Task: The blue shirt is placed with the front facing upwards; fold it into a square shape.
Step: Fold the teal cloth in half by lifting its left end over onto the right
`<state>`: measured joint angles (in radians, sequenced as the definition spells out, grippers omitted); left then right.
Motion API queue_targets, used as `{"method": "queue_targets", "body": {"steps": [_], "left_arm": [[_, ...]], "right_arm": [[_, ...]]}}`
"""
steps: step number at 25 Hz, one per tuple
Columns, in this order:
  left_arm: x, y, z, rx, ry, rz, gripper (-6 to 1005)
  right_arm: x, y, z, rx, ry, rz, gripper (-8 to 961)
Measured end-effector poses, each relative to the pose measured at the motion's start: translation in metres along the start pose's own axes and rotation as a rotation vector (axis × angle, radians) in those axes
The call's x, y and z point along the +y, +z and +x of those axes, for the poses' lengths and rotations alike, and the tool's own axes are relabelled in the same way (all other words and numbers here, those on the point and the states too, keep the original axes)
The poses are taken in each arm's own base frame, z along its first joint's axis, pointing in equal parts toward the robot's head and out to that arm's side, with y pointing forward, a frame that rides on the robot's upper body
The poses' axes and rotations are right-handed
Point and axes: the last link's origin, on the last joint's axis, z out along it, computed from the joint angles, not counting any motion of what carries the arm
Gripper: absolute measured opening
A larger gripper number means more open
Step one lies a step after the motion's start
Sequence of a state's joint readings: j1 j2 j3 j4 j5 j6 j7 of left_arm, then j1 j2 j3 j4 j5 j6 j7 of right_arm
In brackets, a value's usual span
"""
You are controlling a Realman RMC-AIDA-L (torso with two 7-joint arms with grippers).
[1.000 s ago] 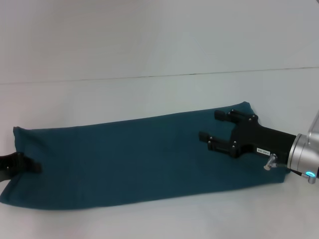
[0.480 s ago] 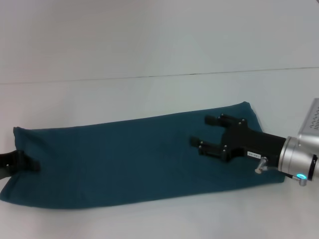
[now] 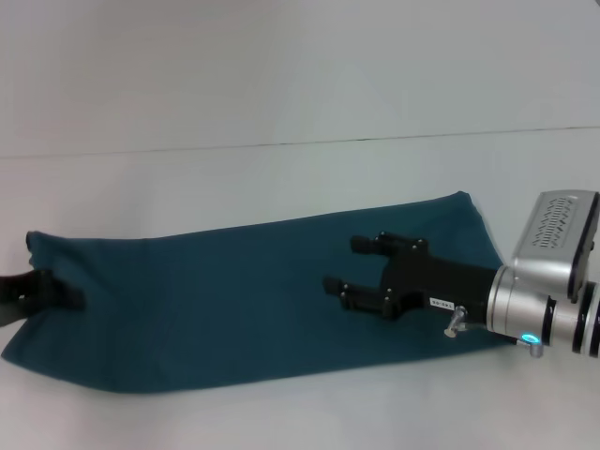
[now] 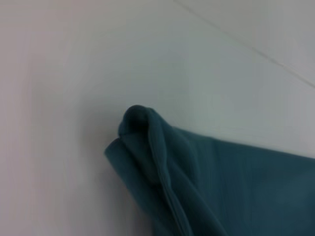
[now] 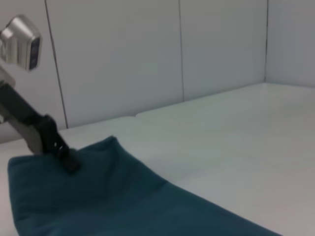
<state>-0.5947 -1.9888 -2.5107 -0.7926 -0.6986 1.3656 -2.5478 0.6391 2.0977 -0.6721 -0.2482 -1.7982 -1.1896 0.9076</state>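
Lying flat — blue shirt, long band.

The blue shirt lies folded into a long band, so its print, neckline and sleeves are hidden. The left gripper is cut off by the head view's edge, leaving only dark fingers at the cloth's end; they pinch the fabric. The right gripper covers part of the shirt beneath it.
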Motion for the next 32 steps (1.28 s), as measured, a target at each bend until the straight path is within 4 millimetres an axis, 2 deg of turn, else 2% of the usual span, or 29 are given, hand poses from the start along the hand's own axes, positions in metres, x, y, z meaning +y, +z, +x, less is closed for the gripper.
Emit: {"method": "queue_targets", "body": {"steps": [23, 32], "left_arm": [[0.077, 0.003, 0.016, -0.014, 0.143, -0.154, 45], [0.097, 0.007, 0.02, -0.028, 0.182, -0.186, 45]], "right_arm": [[-0.016, -0.01, 0.017, 0.065, 0.037, 0.126, 777], [-0.02, -0.015, 0.019, 0.06, 0.058, 0.157, 774]]}}
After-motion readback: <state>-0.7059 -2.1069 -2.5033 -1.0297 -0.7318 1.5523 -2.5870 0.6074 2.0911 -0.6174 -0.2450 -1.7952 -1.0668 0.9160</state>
